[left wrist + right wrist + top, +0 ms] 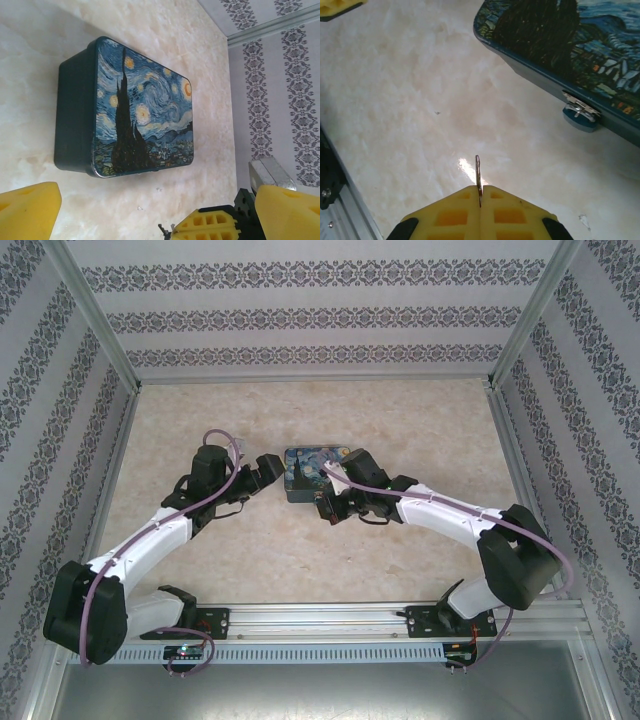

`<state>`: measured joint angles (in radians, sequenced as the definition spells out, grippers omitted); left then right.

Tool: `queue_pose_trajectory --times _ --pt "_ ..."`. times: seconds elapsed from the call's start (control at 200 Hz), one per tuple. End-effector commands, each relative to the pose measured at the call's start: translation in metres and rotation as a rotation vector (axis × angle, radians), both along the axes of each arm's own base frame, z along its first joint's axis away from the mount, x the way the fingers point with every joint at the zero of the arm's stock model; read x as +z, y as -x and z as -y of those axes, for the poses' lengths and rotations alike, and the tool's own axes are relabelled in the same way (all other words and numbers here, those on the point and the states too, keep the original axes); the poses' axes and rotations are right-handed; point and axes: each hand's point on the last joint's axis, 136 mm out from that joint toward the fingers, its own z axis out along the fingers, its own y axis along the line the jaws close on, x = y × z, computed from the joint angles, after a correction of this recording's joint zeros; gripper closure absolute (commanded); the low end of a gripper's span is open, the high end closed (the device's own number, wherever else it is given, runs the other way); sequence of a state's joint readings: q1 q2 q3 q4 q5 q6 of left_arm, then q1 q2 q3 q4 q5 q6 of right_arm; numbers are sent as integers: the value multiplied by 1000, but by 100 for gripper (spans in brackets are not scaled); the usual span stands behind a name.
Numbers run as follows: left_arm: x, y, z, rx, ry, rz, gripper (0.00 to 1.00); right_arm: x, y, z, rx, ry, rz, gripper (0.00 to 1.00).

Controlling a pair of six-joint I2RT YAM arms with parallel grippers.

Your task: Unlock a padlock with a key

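metal key (pixel 477 172), thin, pinched in closed right gripper (pixel 480 194); blue padlock (pixel 580 117) at tin (pixel 555 30) edge; left gripper (pixel 150 215) wide open, empty.

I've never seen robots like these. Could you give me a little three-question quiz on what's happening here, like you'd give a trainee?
1. True or false: the right arm's fingers pinch the key.
2. Where is the padlock? A) at the clasp on the side of the tin; B) on top of the lid; C) beside the arm bases.
3. Fill in: the left arm's fingers are ____ (open or shut).
Key: 1 true; 2 A; 3 open.
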<state>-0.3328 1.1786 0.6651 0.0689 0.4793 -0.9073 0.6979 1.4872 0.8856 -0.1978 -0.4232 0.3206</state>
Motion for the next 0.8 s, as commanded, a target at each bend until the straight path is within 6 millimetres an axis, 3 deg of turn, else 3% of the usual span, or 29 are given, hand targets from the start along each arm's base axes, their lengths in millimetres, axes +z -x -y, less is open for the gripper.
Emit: queue_pose_trajectory --times 0.0,0.185,0.375,0.515,0.794 --pt "12 0 53 -86 110 -28 9 31 -15 -3 -66 -186 -24 100" --pt "3 4 79 -71 160 -140 22 30 -19 2 -97 -177 8 100" --pt "-1 7 94 -4 197 -222 28 26 -23 13 -127 -89 97 100" --pt "-3 6 94 61 208 -251 29 20 -22 21 -147 -58 125 100" --pt "-15 9 87 189 284 -353 52 16 -13 23 -126 41 247 100"
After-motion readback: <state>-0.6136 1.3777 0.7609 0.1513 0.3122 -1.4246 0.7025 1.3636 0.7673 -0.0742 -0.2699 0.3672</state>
